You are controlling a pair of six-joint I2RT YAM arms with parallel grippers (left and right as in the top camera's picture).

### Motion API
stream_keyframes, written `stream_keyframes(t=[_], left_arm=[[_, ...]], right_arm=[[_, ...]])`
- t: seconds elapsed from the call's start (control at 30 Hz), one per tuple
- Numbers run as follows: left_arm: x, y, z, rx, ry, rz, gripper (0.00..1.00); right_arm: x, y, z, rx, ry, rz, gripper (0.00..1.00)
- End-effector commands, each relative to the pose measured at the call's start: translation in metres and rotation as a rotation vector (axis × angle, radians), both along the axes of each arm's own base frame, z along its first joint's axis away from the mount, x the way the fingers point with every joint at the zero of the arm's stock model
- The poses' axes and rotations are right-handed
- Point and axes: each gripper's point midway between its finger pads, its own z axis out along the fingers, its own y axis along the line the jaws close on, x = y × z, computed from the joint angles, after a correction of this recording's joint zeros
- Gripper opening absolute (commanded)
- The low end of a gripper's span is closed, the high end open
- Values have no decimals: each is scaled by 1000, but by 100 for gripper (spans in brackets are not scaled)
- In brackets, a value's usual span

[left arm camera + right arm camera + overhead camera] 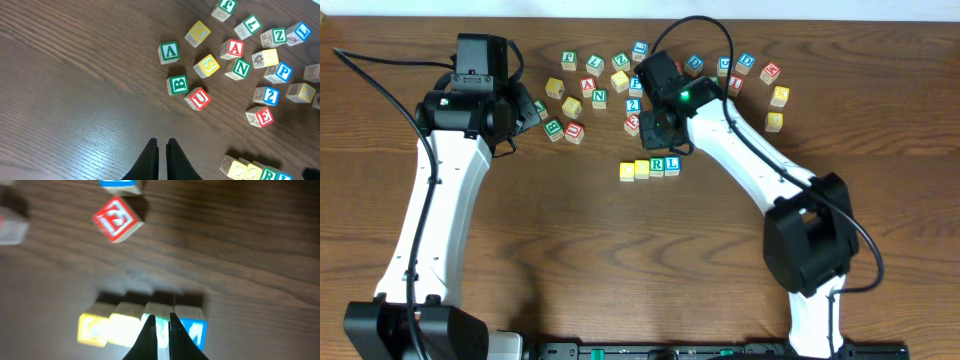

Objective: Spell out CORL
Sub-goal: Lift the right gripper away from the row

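Several letter blocks stand in a row at the table's middle: yellow C (627, 171), yellow O (642, 169), green R (657, 166) and blue L (671, 164). The row also shows in the right wrist view, with yellow C (92, 329), O (124, 325), R (161, 328) and L (192, 327), and at the bottom edge of the left wrist view (250, 171). My right gripper (161, 323) is shut and empty, above the table just behind the row. My left gripper (161, 146) is shut and empty over bare table, left of the loose blocks.
Loose letter blocks lie scattered across the back of the table, among them a green B (177, 84), a red U (198, 98), a red E (260, 116) and a yellow block (774, 121) at the far right.
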Motion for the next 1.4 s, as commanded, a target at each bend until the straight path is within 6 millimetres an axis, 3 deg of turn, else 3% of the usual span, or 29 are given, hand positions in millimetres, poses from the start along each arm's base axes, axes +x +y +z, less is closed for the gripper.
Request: stream_keyframes(t=[0.0,0.47,1.37], left_arm=[[-2,3,-3,19,14,-2,8],[-2,3,-4,19,17,-3,8],[-2,4,-4,20,18,-2,8]], right_arm=[[4,-8,-31,-48,35,-77,3],[7,-10,-68,-77,67,-120,4],[-6,-9,-70,-75,123,-116,5]])
